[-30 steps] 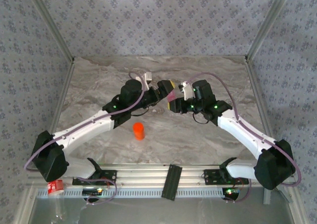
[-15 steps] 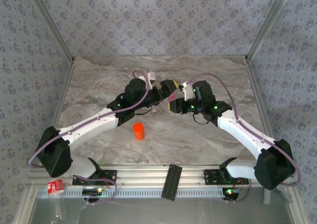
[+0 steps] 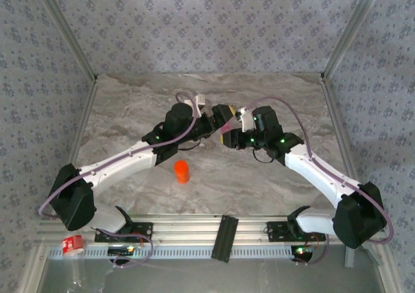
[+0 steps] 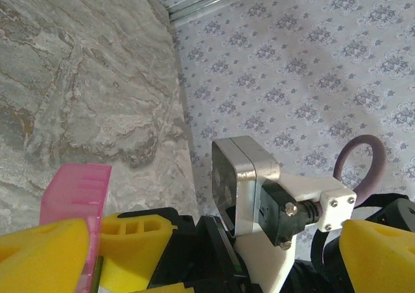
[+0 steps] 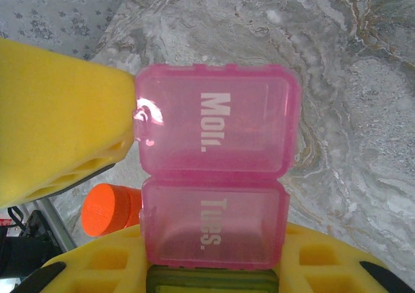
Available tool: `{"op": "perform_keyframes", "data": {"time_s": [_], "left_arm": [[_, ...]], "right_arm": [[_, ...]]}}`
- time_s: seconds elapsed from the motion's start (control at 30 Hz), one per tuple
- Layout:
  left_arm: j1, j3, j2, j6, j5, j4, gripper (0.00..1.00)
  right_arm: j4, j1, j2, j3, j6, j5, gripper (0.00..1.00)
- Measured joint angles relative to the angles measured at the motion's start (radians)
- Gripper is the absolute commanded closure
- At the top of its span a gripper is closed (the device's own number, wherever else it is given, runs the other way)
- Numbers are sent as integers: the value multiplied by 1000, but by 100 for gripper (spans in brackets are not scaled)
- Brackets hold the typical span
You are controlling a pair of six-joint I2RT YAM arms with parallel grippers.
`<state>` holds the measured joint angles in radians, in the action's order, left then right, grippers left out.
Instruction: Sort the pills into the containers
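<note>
Containers [image 5: 217, 170], pink part far w/ olive-green end nearest the wrist, sit clamped in R gripper [image 3: 228, 133] over mid-table [image 3: 130, 111], L gripper [image 3: 219, 116] spread wide, one yellow finger [image 5: 58, 124] touching pink's left edge, orange bottle [image 3: 181, 171] standing near-left.

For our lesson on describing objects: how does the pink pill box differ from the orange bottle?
The pink pill box is boxy and translucent; the orange bottle is a round, opaque cylinder. The pill box is clamped in the right pincer; the bottle stands upright on the table, untouched. Both are small containers.
</note>
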<state>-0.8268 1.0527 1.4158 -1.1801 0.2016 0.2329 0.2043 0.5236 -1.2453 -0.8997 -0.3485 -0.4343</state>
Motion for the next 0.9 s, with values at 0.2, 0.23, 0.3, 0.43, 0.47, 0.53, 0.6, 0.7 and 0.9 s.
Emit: {"op": "perform_keyframes", "data": {"time_s": [0.2, 0.23, 0.3, 0.43, 0.47, 0.53, 0.6, 0.7, 0.9], "left_arm": [[-10, 0, 0, 0, -7, 0, 1], [-14, 0, 0, 0, -7, 1, 2], [-21, 0, 0, -1, -7, 3, 1], [-29, 1, 3, 0, -6, 4, 1], [-31, 3, 6, 0, -7, 4, 2], [-31, 9, 12, 0, -6, 3, 2], [-32, 12, 13, 1, -7, 3, 1], [-33, 13, 9, 13, -30, -3, 2], [-33, 13, -33, 47, -101, -61, 4]], "right_arm": [[-4, -6, 0, 0, -2, 0, 78], [-4, -6, 0, 0, -2, 0, 78], [-6, -6, 0, 0, -3, 0, 78], [-11, -6, 0, 0, -3, 0, 79], [-11, -6, 0, 1, -3, 0, 79], [-12, -7, 0, 3, -3, 0, 79], [-15, -7, 0, 5, -3, 0, 79], [-15, -7, 0, 5, -3, 0, 79], [-22, -7, 0, 7, -3, 0, 78]]}}
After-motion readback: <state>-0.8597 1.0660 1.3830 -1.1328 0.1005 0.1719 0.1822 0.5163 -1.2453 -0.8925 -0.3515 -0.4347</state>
